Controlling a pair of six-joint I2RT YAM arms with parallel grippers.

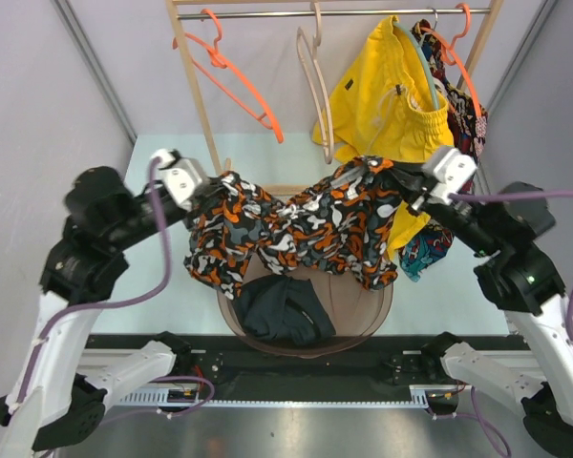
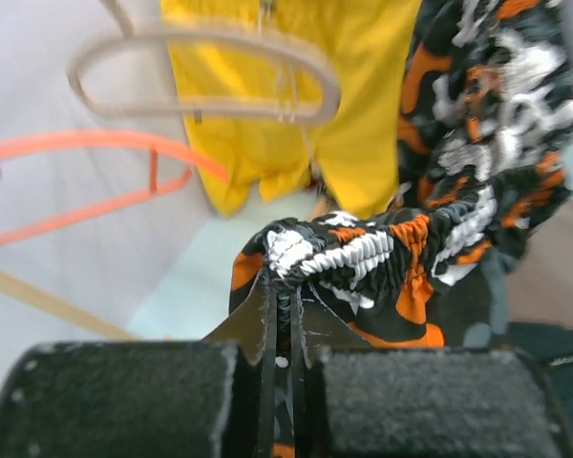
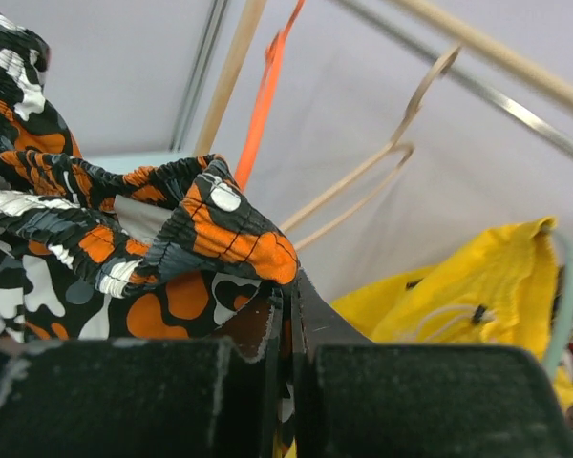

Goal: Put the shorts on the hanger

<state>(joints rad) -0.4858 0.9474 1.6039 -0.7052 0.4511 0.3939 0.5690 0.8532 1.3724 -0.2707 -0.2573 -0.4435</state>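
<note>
The camouflage-print shorts (image 1: pixel 296 229) hang stretched between my two grippers above a brown basket. My left gripper (image 1: pixel 213 188) is shut on the waistband's left end; in the left wrist view the elastic band (image 2: pixel 363 253) is pinched in my left gripper (image 2: pixel 282 286). My right gripper (image 1: pixel 415 196) is shut on the right end; the right wrist view shows the cloth (image 3: pixel 201 239) clamped in my right gripper (image 3: pixel 288 296). The thin orange hanger (image 1: pixel 234 76) hangs empty at the left of the rail, behind and above the shorts. It also shows in the left wrist view (image 2: pixel 95 181) and the right wrist view (image 3: pixel 267 86).
A wooden rack (image 1: pixel 199 91) holds a beige hanger (image 1: pixel 317 86), yellow shorts (image 1: pixel 387 91) and another orange hanger with a patterned garment (image 1: pixel 463 95). The round brown basket (image 1: pixel 363 324) below holds a dark garment (image 1: pixel 282 310). Grey walls close in both sides.
</note>
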